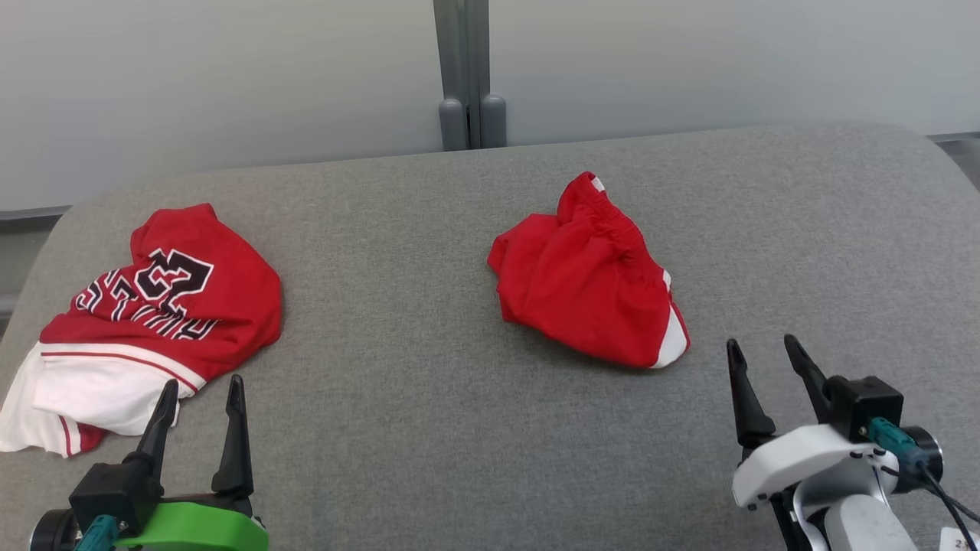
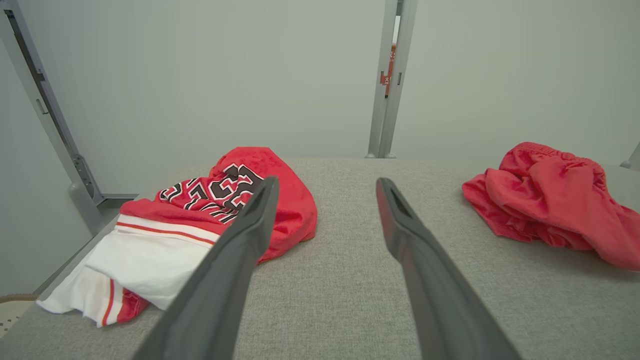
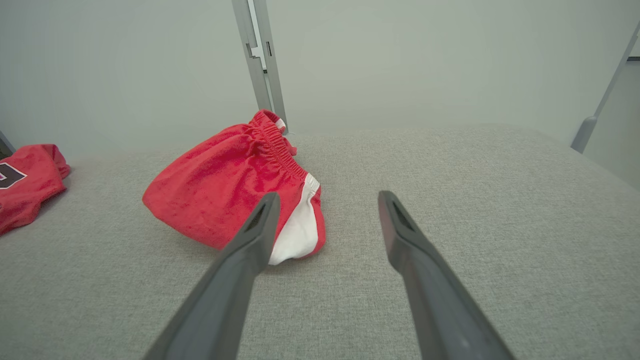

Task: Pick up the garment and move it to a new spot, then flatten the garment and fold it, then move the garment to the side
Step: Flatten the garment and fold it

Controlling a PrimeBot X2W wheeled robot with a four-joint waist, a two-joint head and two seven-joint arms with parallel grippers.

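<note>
Two crumpled garments lie on the grey fabric table (image 1: 429, 444). A red and white jersey (image 1: 176, 306) with black numbers sits at the left, and red shorts (image 1: 589, 283) with a white side panel sit near the middle. My left gripper (image 1: 203, 381) is open just in front of the jersey's white hem, touching nothing. The left wrist view has the jersey (image 2: 295, 210) behind the left finger of that gripper (image 2: 326, 181) and the shorts (image 2: 550, 200) off to the right. My right gripper (image 1: 762, 341) is open and empty, in front of and to the right of the shorts (image 3: 225, 200).
A pale wall panel with a grey post (image 1: 467, 76) stands right behind the table's far edge. The table's left edge runs close beside the jersey (image 3: 25, 180). Bare grey fabric stretches between the two garments and across the right side.
</note>
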